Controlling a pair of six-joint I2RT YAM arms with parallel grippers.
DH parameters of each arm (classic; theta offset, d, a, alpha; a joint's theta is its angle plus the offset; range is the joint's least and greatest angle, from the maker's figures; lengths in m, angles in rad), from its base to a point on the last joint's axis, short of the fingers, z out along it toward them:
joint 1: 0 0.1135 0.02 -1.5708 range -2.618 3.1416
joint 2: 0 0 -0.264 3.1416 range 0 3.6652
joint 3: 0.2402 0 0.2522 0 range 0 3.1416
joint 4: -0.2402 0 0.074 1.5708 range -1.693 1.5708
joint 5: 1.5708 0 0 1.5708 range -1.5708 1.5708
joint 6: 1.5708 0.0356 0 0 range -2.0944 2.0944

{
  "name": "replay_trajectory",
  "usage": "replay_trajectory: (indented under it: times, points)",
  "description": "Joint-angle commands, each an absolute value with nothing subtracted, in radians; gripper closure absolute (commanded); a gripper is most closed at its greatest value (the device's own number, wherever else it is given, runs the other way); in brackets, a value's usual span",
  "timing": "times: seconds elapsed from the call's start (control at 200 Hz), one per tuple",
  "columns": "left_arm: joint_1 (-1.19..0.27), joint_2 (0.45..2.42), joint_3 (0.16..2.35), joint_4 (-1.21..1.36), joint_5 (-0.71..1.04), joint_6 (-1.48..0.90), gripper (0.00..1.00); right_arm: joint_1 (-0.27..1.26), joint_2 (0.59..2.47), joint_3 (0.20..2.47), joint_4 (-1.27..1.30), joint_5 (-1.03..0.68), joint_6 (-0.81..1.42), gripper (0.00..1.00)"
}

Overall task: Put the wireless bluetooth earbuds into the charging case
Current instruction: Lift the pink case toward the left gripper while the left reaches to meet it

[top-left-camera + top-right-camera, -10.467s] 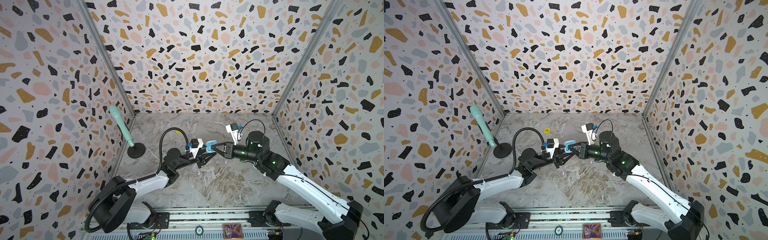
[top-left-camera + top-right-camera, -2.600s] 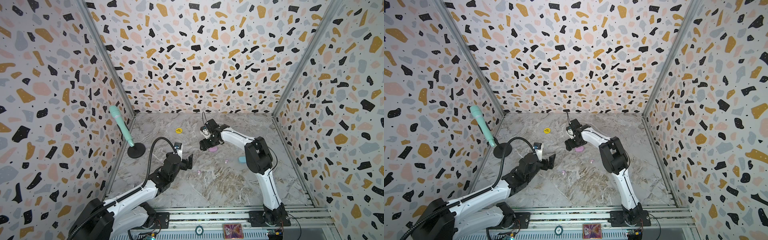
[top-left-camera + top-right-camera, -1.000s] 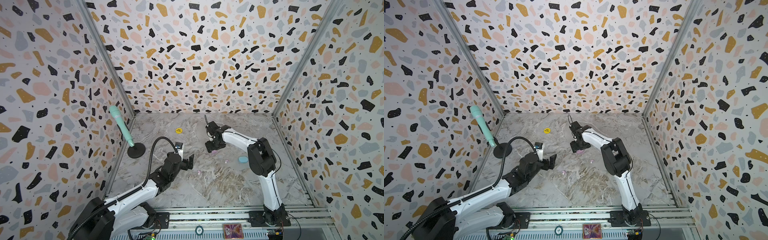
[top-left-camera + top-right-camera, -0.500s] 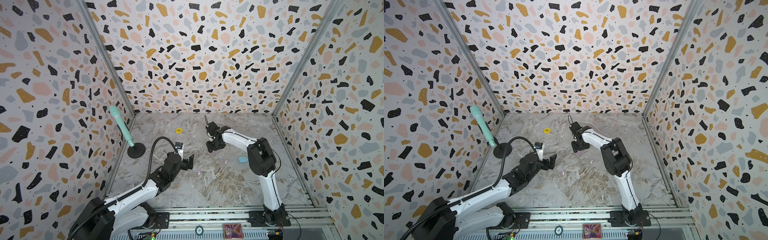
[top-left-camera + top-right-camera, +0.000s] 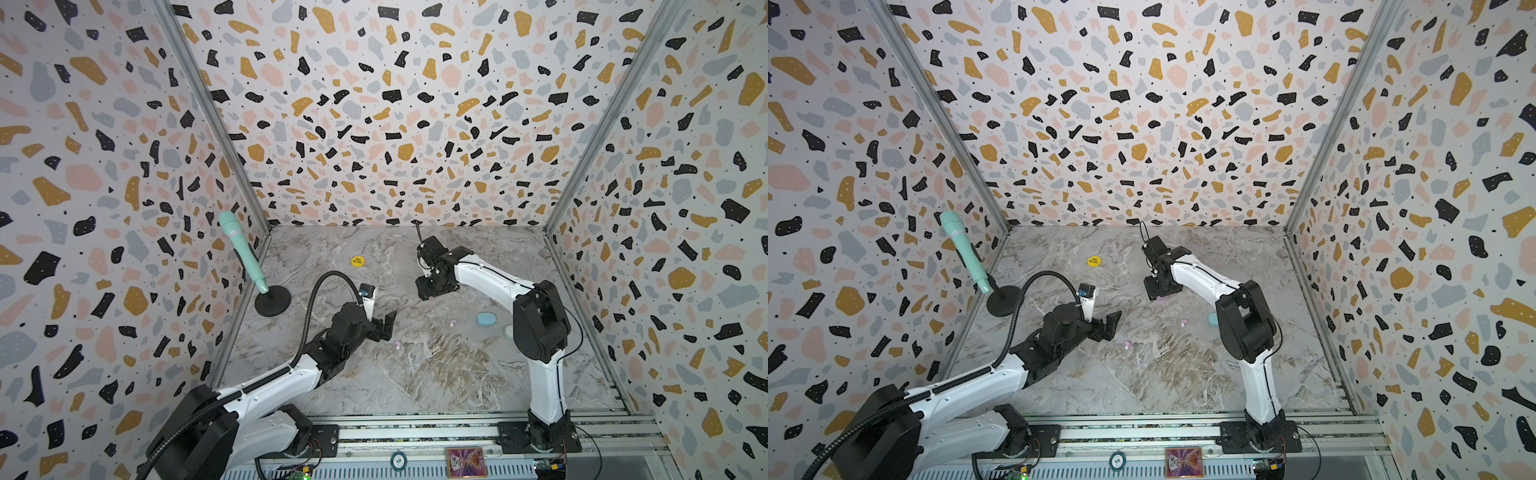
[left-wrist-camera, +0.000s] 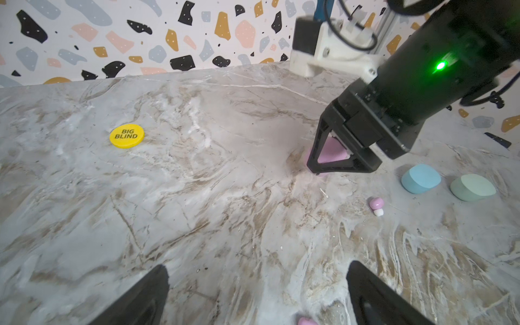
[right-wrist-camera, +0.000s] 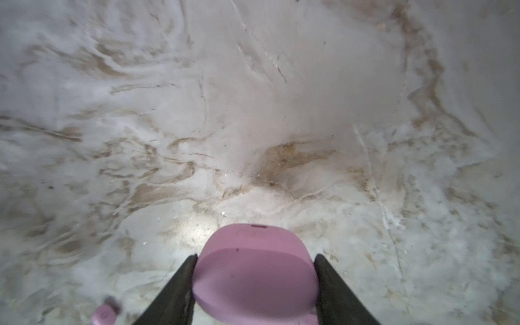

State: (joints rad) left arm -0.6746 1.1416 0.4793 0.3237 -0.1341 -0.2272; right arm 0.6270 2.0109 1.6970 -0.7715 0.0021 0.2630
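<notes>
My right gripper [image 7: 255, 257] is shut on a pink oval charging case [image 7: 254, 270], one finger pressed to each side, low at the marble table; the case's lid looks closed. In the left wrist view that gripper [image 6: 337, 166] straddles the pink case [image 6: 330, 153]. One pink earbud [image 7: 104, 315] lies just beside it. Two pink earbuds with whitish tips [image 5: 397, 343] [image 5: 453, 322] lie mid-table. My left gripper [image 5: 384, 326] hovers open and empty beside the nearer earbud [image 6: 306, 320]; the farther earbud [image 6: 376, 205] lies right of it.
A blue case [image 5: 486, 319] and a pale green case [image 5: 509, 331] lie shut beside the right arm's elbow. A yellow "BIG BLIND" disc [image 5: 357, 261] sits toward the back. A teal microphone [image 5: 245, 253] on a black round base stands at the left wall.
The right gripper's jaws have opened wider to hold the pink case and moved well down and aside. The left arm has moved down and aside, and its gripper has opened.
</notes>
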Motion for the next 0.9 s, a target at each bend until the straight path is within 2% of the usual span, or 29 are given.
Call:
replay_trajectory:
  times: [0.0,0.25,0.491,0.891]
  points:
    - [-0.697,1.166,0.515,0.406,-0.083,-0.174,0.00,0.631,1.911,1.677,-0.834,-0.031,0.274,0.54]
    - [-0.766,1.258,0.523,0.530,-0.001,-0.060,0.00,0.643,1.774,1.657,-0.918,-0.097,0.294,0.55]
    - [-0.798,1.322,0.463,0.804,0.112,0.024,0.00,0.656,1.662,1.623,-1.007,-0.148,0.320,0.55]
    - [-0.801,1.466,0.548,0.980,0.319,0.039,0.01,0.680,1.548,1.538,-0.974,-0.231,0.412,0.55]
